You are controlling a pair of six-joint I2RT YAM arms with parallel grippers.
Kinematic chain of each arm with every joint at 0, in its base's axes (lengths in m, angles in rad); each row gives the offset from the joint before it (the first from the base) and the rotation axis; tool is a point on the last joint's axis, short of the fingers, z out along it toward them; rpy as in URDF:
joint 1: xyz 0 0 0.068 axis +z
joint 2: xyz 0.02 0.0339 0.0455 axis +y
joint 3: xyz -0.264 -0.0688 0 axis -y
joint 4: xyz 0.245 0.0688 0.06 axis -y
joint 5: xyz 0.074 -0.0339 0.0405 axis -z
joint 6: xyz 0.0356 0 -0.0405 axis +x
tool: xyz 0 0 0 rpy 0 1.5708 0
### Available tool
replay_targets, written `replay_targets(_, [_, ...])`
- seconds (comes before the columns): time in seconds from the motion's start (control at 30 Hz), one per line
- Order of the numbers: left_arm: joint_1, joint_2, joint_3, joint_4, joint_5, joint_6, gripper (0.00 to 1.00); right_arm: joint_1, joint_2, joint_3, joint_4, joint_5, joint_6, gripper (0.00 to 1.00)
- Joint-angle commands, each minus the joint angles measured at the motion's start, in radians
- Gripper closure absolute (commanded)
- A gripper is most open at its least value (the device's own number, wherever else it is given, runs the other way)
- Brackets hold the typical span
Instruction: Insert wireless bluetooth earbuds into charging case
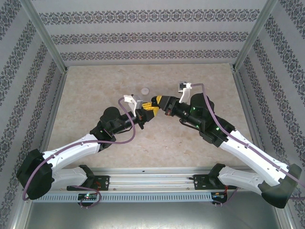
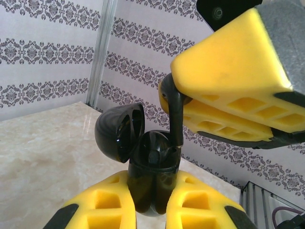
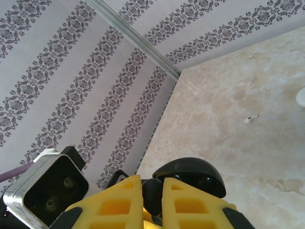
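Observation:
The black charging case (image 2: 153,171) stands upright between the yellow fingers of my left gripper (image 2: 152,185), which is shut on its body. Its lid (image 2: 119,131) is swung open to the left. My right gripper (image 3: 152,185) is shut on a black earbud (image 3: 153,196). In the left wrist view that earbud (image 2: 174,112) hangs stem-down from the right gripper's fingers (image 2: 228,62), and the stem tip reaches the right side of the case's open mouth. From above, the left gripper (image 1: 145,113) and the right gripper (image 1: 159,102) meet at the table's middle. A white earbud (image 3: 251,119) lies on the table.
A white round puck (image 1: 144,89) sits on the beige tabletop (image 1: 95,90) just behind the grippers. Patterned walls and metal frame posts close in the table on three sides. Purple cables trail along both arms.

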Motion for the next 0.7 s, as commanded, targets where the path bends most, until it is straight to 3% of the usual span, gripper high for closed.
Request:
replay_targets(0.0, [-0.018,-0.012,0.016,0.034,-0.009,0.018,1.0,0.014,0.003,-0.021,0.026,0.038,0.002,0.88])
replay_targets(0.67, [-0.018,-0.028,0.01,0.055,-0.027,0.011,1.0,0.035,-0.018,-0.054,-0.004,0.085,-0.008,0.88])
